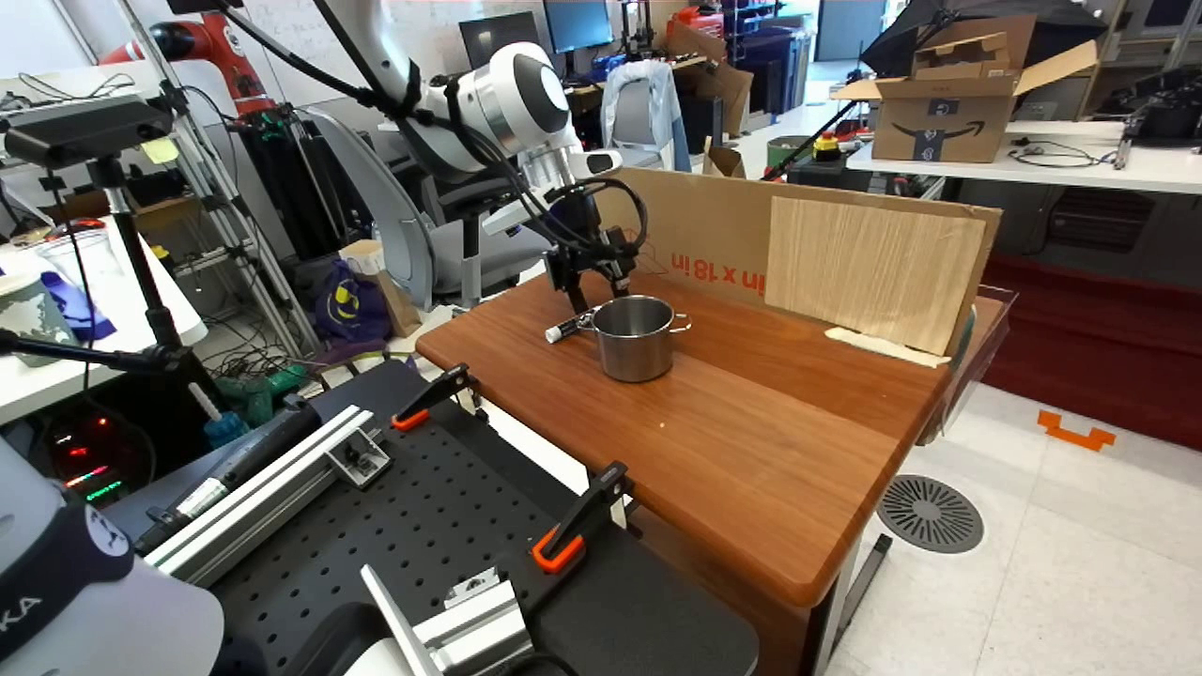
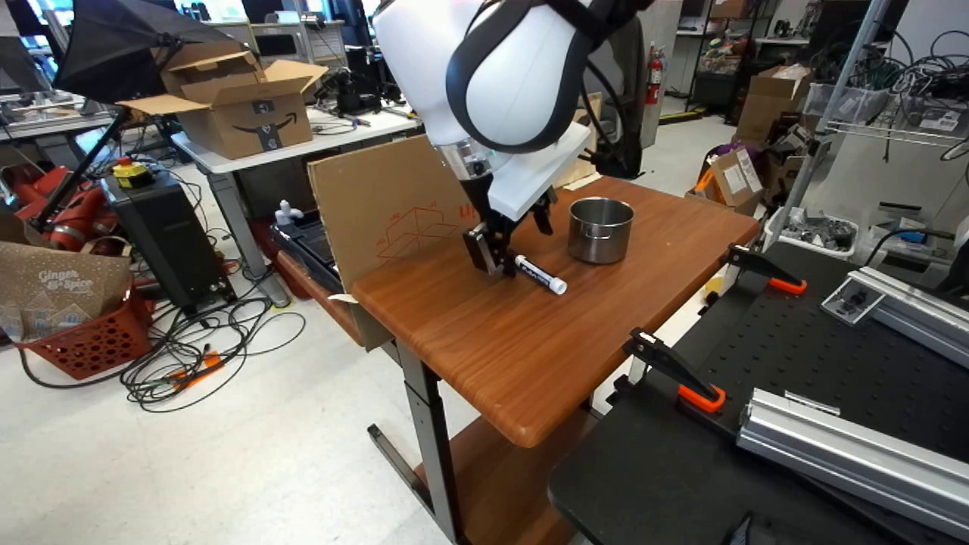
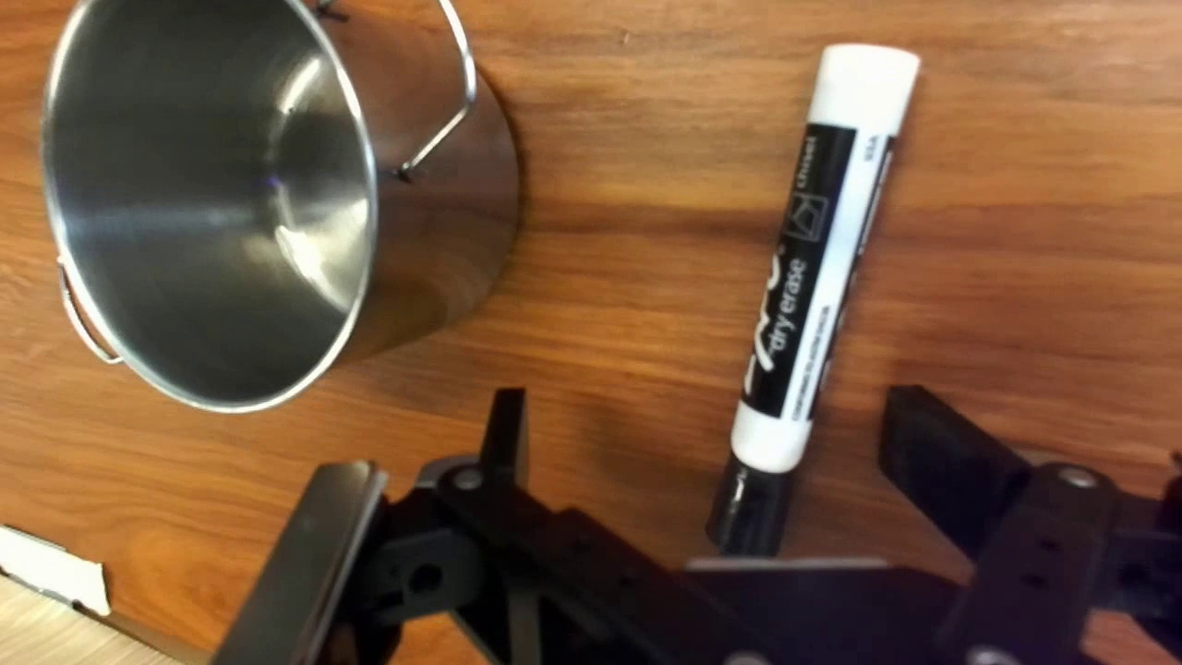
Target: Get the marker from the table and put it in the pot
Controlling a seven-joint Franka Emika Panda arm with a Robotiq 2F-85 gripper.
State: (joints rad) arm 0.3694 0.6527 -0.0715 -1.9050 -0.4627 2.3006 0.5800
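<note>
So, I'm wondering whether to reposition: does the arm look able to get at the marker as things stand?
Probably yes: in the wrist view the open gripper has one end of the marker showing in its gap, nothing seems to block it, and the pot stands apart from it.

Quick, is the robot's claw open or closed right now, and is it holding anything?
Gripper: open, holding nothing; the marker lies ungripped on the table.
</note>
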